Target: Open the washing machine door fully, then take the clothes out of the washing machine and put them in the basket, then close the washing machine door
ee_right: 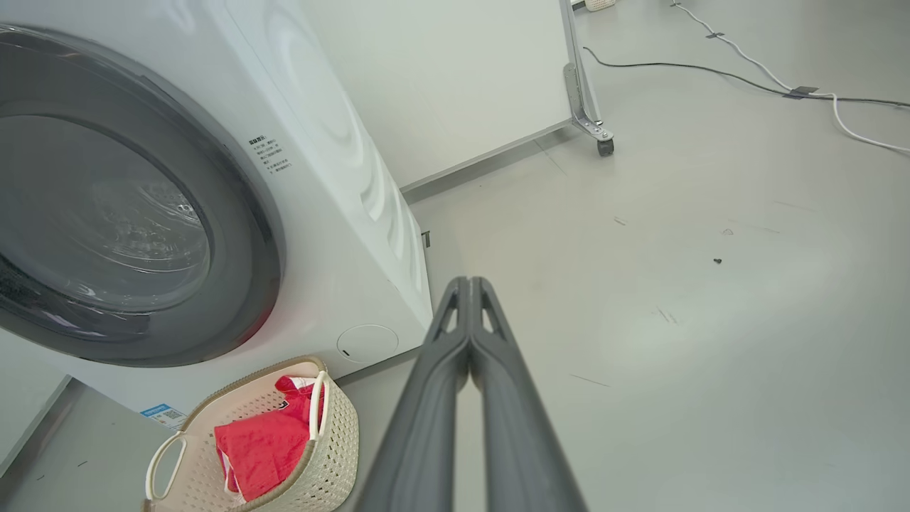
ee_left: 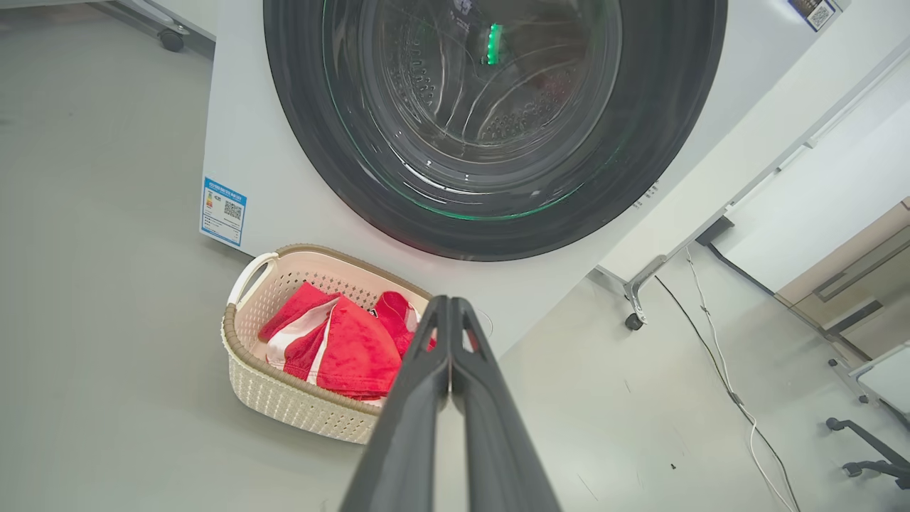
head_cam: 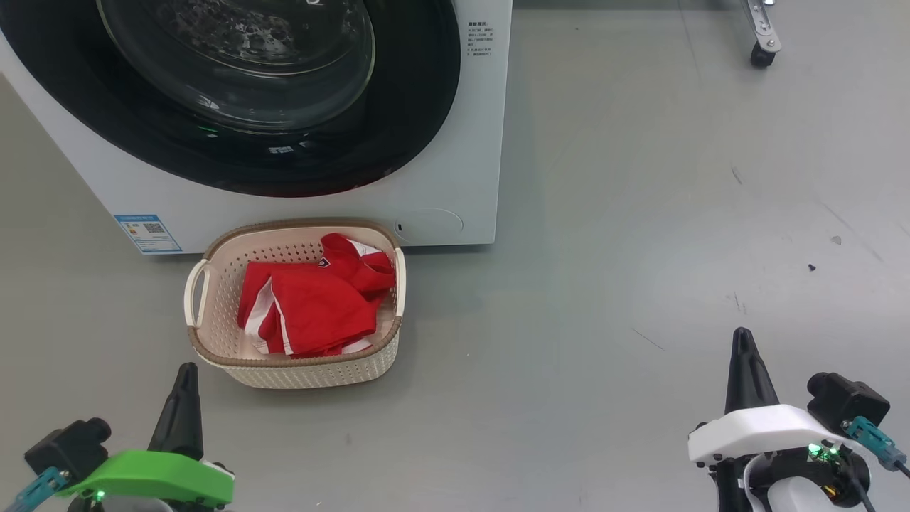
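The white washing machine [head_cam: 455,199] stands at the top left, its black-rimmed glass door [head_cam: 234,99] lying shut flat against the front. Red clothes [head_cam: 313,302] with white stripes lie in the cream basket [head_cam: 213,334] on the floor just in front of the machine. My left gripper [head_cam: 186,371] is shut and empty at the lower left, just short of the basket. At the lower right, far from the basket, my right gripper [head_cam: 742,334] is shut on nothing. The left wrist view shows the door [ee_left: 668,142], the clothes [ee_left: 348,348] and the basket [ee_left: 284,405].
Grey floor spreads to the right of the machine. A caster leg [head_cam: 762,43] stands at the top right. Cables [ee_left: 732,391] run over the floor and a white panel on casters [ee_right: 590,128] stands behind the machine.
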### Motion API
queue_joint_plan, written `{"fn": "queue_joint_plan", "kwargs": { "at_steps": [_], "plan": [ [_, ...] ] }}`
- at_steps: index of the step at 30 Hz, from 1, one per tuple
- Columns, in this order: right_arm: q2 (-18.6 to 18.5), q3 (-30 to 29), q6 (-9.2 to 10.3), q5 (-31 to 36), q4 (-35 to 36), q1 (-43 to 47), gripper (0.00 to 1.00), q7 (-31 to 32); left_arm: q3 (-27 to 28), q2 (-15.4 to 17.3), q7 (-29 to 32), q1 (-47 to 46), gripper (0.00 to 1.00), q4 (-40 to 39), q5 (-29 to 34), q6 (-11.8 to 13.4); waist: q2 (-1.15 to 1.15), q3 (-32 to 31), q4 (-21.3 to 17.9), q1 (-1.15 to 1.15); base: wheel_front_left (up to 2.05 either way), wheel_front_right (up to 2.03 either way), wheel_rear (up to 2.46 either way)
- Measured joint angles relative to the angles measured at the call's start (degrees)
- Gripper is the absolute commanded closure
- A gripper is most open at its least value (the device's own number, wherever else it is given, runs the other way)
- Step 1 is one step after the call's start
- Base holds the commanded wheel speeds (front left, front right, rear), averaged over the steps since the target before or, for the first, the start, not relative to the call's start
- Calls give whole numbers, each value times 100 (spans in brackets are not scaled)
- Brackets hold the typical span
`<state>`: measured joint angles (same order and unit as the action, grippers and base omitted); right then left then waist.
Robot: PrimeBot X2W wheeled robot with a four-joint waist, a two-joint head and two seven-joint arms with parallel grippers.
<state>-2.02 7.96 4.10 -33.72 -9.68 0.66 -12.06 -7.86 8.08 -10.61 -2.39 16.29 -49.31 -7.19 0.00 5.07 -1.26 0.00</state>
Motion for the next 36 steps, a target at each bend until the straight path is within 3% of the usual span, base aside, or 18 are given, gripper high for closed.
{"fn": "queue_joint_plan", "kwargs": {
  "at_steps": [36],
  "plan": [
    [-231,-414,-405,-2891,-114,-71,100,621,452,-190,704,-2,100,-13,-2016,0,0,-219,60,0,0,0,0]
  ]
}}
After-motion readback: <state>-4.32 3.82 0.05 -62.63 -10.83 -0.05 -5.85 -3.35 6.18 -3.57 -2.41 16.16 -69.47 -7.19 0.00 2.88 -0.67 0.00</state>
